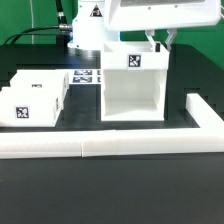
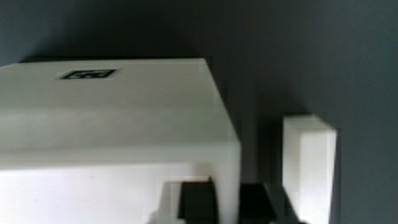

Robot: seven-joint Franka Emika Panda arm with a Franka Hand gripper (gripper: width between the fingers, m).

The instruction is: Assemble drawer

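Observation:
The white cube-shaped housing stands in the middle of the table, its open side towards the front and a tag on the upper part of its front. My gripper comes down at its rear corner on the exterior view's right. In the wrist view the housing fills most of the picture. My gripper has one dark finger on each side of the housing's thin side wall, closed against it. Two shallow white trays with tags lie together at the exterior view's left. Their knobs are hidden.
A long low white border bar runs along the front and turns back at the exterior view's right. It also shows in the wrist view, close beside the housing. The marker board lies behind the trays. The robot base stands at the back.

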